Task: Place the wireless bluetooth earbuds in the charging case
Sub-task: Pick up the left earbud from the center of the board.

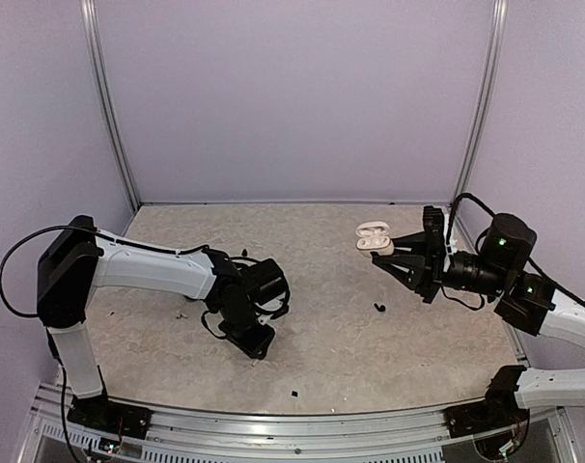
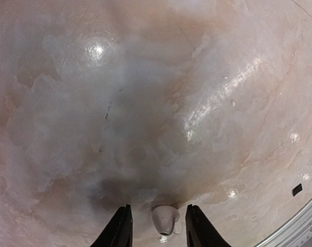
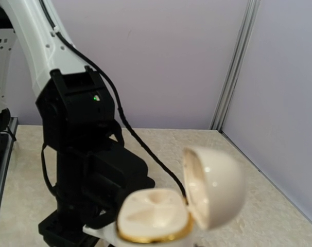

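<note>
Two arms split the work. Right gripper [image 1: 383,254] pinches open charging case [image 1: 373,236] clear of table [image 1: 350,357], lid flipped back, wells up and empty, likely presented for loading. Left gripper [image 2: 158,208], well apart from case, points down at table. Jaws slightly spread, straddling white earbud [image 2: 165,218], gaps either side, no grip. Small black piece [image 1: 377,307], possibly earbud, lies near case.

The left arm [image 1: 148,270] reaches inward, the left gripper [image 2: 157,231] pointing straight down, fingers slightly apart. The right arm [image 1: 563,323] stretches leftward, the right gripper [image 1: 387,254] clamped on the case [image 1: 372,235].
</note>
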